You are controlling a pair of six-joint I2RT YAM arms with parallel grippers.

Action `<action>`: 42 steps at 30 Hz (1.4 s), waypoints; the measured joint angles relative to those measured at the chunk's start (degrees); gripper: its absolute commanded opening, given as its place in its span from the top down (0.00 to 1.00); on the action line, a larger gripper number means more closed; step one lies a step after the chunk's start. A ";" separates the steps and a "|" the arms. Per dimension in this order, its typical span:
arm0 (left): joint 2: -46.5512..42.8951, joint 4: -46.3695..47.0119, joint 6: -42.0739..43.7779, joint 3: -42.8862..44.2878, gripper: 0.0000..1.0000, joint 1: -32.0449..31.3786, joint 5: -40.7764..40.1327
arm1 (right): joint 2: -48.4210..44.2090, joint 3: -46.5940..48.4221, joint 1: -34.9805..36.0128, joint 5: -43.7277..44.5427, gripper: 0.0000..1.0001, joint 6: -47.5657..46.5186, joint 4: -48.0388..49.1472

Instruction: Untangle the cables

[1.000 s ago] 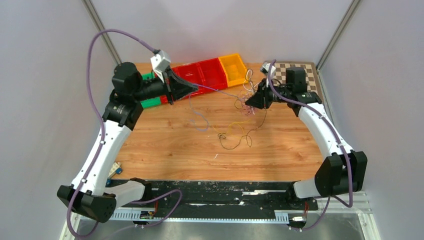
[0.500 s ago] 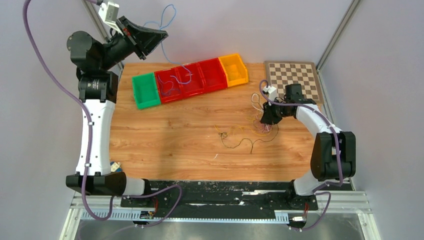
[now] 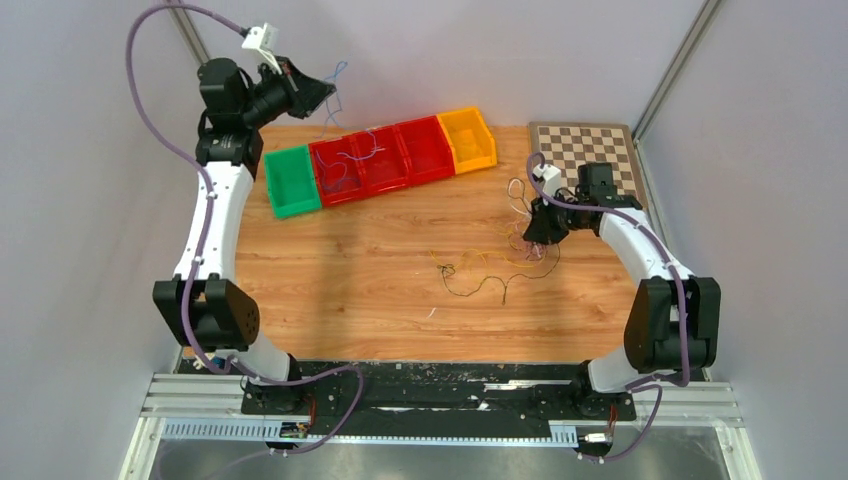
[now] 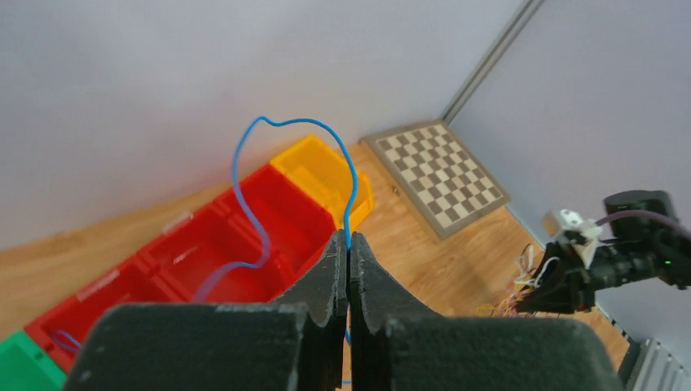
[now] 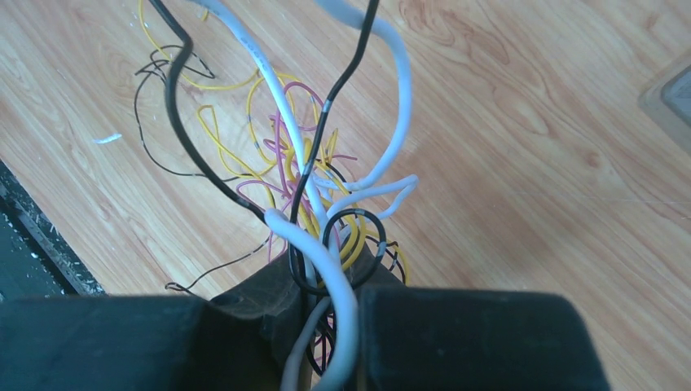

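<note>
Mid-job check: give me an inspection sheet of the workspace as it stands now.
Surface: wooden table, wires loose at centre-right.
Job's things: blue cable held up, trailing into the red bins; tangle of white, black, yellow and pink cables at the right gripper; yellow and black strands lying on the table.
Clutter: white scrap near the front; green bin, orange bin, checkerboard at the far edge.
Grippers: left gripper shut on blue cable, raised over the far-left corner; right gripper shut on the tangle, low over the table.
Cables: purple hoses along both arms; no snag seen.
Surroundings: grey walls; nothing else seen.
</note>
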 measured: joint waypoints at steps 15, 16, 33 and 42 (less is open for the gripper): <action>19.54 -1.86 -8.68 -3.89 1.00 5.95 -1.33 | -2.51 1.73 0.00 0.68 0.86 2.10 -1.68; 20.83 -2.19 -9.16 -3.80 1.00 6.36 -1.33 | -2.51 1.81 0.00 0.96 0.86 2.10 -1.81; 38.27 -5.09 -1.16 15.47 1.00 8.22 -5.18 | -2.51 2.43 0.00 3.23 0.85 2.08 -2.60; 35.95 -4.90 12.41 5.01 1.00 8.26 -4.72 | -2.51 2.43 0.00 4.07 0.85 2.01 -2.73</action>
